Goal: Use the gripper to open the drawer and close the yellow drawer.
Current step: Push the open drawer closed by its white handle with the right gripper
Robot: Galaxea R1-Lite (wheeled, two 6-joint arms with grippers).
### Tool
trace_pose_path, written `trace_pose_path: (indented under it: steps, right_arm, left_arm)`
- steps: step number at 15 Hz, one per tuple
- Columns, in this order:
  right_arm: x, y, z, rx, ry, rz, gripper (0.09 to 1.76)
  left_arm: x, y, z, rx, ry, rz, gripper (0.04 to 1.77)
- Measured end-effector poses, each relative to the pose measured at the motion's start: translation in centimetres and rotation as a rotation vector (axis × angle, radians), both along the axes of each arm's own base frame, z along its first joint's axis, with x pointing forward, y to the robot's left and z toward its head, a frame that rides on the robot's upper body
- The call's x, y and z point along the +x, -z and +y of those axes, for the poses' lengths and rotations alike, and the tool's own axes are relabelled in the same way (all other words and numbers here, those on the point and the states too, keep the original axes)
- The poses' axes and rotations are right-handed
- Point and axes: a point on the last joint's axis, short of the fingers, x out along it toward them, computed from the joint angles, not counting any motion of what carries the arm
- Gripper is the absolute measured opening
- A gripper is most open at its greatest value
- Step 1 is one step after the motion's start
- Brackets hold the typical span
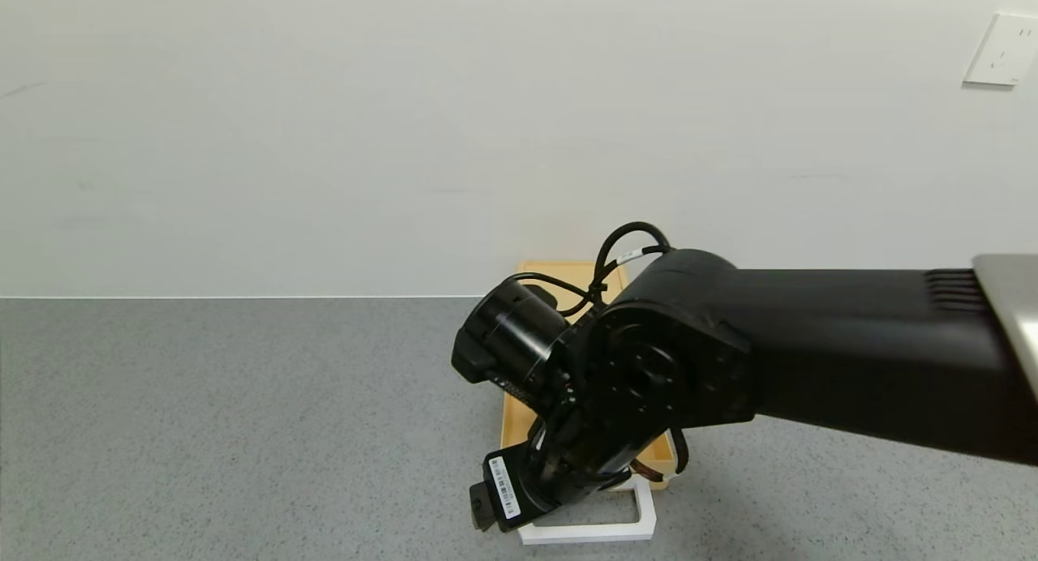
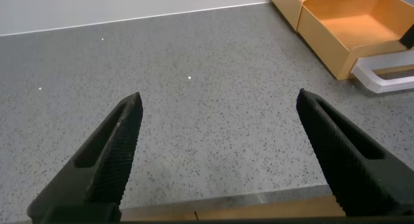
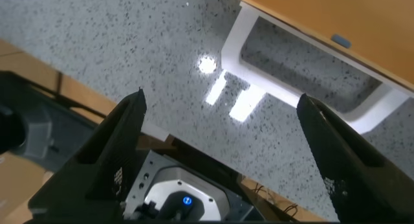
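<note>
The drawer [image 1: 519, 419] sits pulled out of its case [image 1: 568, 271] on the table [image 1: 203, 423], the case behind it at 12 o'clock against the wall [image 1: 405, 123]. The handle [image 1: 604, 522] lies on the drawer's near end at 6 o'clock. The right gripper [image 3: 223, 153] hangs above the table just in front of the handle. The left gripper [image 2: 220, 153] is well apart at the drawer's 7 to 8 o'clock. A socket [image 1: 1001, 50] is on the wall at 2 o'clock.

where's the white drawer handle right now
In the head view the white handle lies on the grey counter at the near end of the pulled-out yellow drawer, under the right arm's wrist.
</note>
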Motion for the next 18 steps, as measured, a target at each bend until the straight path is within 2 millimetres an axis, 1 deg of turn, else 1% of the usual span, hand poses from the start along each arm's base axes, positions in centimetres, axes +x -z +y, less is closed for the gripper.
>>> trace_pose_path:
  steps: [3,6,11,18]
  right_arm:
    - [-0.4,2.3,1.7,-0.076,0.003,-0.03,1.71]
    - [-0.6,3.9,2.6,-0.114,0.002,-0.028,1.71]
    - [-0.2,5.3,3.1,-0.155,0.017,-0.061,1.71]
    - [0.3,6.6,3.7,-0.174,0.057,-0.109,1.71]
  left_arm:
    - [0.0,0.0,0.0,0.0,0.0,0.0,1.72]
    - [0.0,0.0,0.0,0.0,0.0,0.0,1.72]
    - [0.0,0.0,0.0,0.0,0.0,0.0,1.72]
    - [0.0,0.0,0.0,0.0,0.0,0.0,1.72]
